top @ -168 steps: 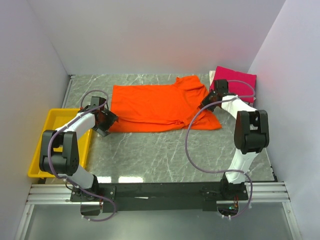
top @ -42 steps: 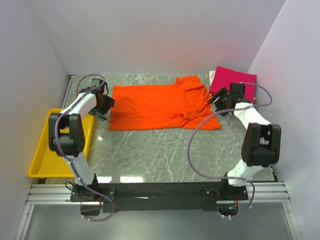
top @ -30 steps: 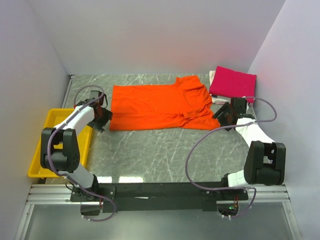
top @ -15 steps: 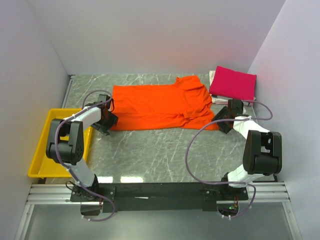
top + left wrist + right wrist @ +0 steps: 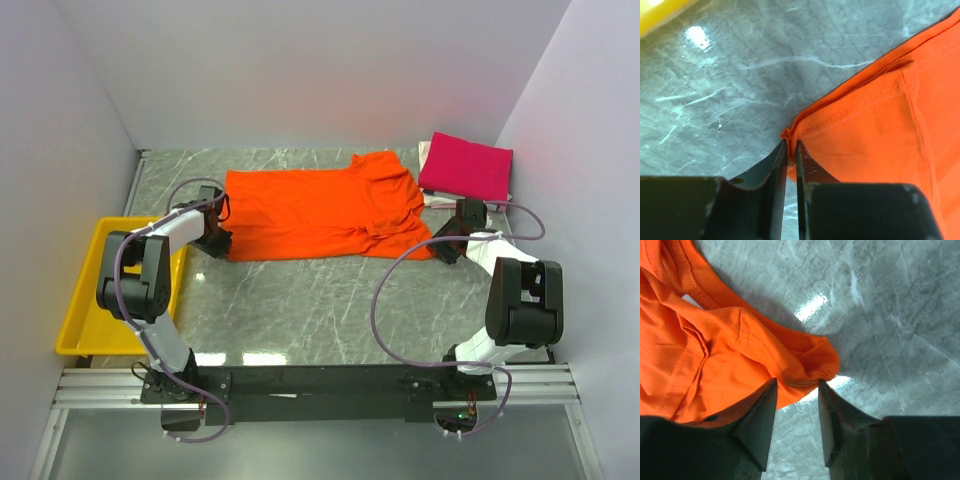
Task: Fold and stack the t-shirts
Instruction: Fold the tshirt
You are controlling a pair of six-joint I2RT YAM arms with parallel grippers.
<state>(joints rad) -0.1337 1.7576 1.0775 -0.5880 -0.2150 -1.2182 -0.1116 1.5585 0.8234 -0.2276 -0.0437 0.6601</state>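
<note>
Your left gripper [image 5: 791, 145] has just gone from wide to pressed nearly together on the near-left corner of the orange t-shirt [image 5: 310, 210], which lies spread across the far half of the table [image 5: 300, 300]. Your right gripper [image 5: 796, 382] is partly open around the bunched near-right corner, though you cannot yet tell whether it bites. That looks like both near corners being taken for a first fold, with the magenta t-shirt [image 5: 468, 165] already folded far right; both arms reach forward, elbows outward, wrists low and turned in.

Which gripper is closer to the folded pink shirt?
Right. The right gripper is just near-side of the pink shirt; the left gripper is far across, at the left corner of the orange shirt.
</note>
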